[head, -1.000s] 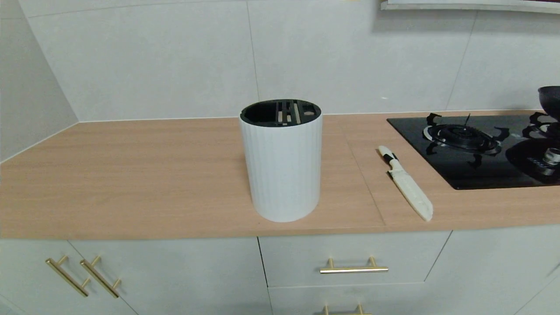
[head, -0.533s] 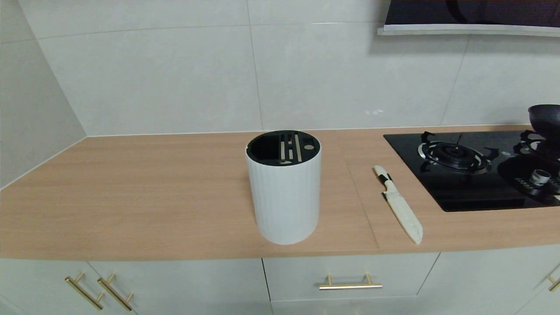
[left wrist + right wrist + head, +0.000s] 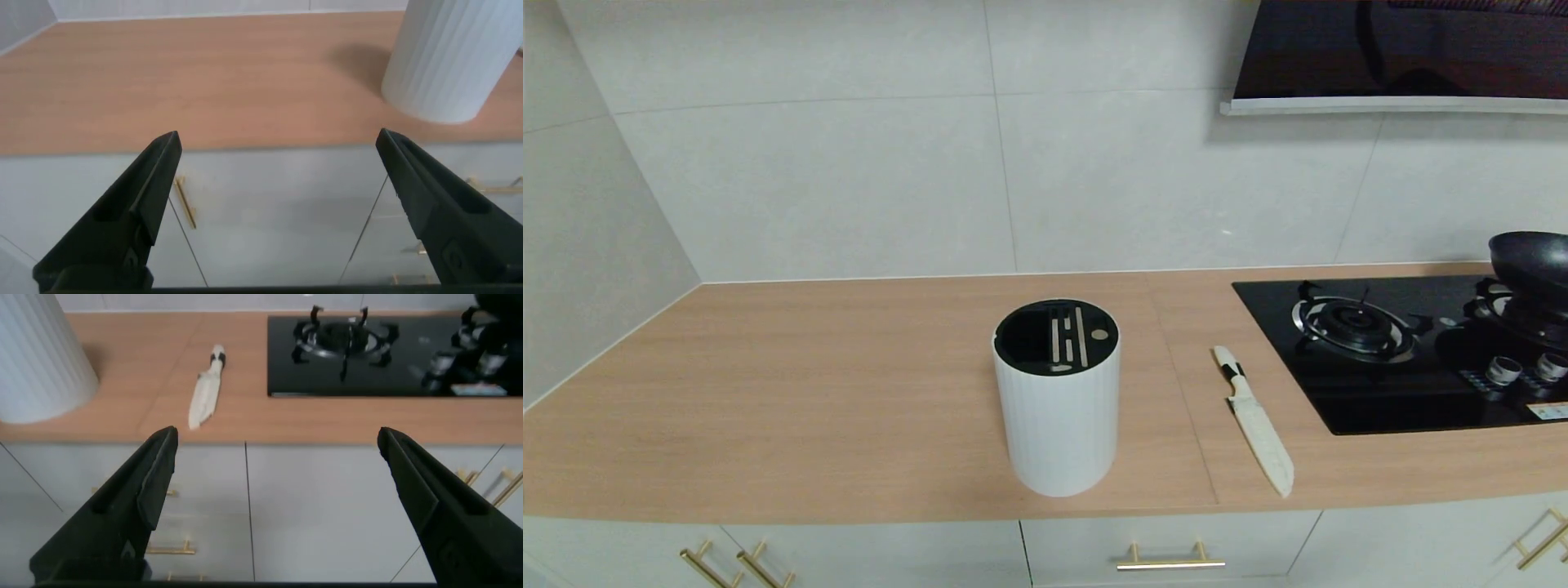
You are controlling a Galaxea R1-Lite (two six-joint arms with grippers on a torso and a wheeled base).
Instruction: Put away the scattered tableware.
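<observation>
A white ribbed cylindrical holder (image 3: 1058, 400) with a black slotted top stands near the front edge of the wooden counter (image 3: 809, 392); it also appears as the holder (image 3: 449, 57) and the holder (image 3: 37, 363) in the wrist views. To its right lies a white knife (image 3: 1252, 416) with a black band on its handle, tip toward the counter's front edge; the knife (image 3: 206, 388) lies flat on the wood. My left gripper (image 3: 278, 155) is open in front of the cabinet faces, below counter level. My right gripper (image 3: 278, 449) is open too, below the counter's front edge, with nothing between its fingers.
A black gas hob (image 3: 1405, 359) fills the counter's right end, with a dark pan (image 3: 1531, 257) on its far burner. A range hood (image 3: 1405, 57) hangs above. White cabinet fronts with brass handles (image 3: 1170, 562) run under the counter. A tiled wall stands behind.
The head camera has risen and pulled back, so the whole scene sits lower and smaller in view. Holder and knife keep their places on the counter.
</observation>
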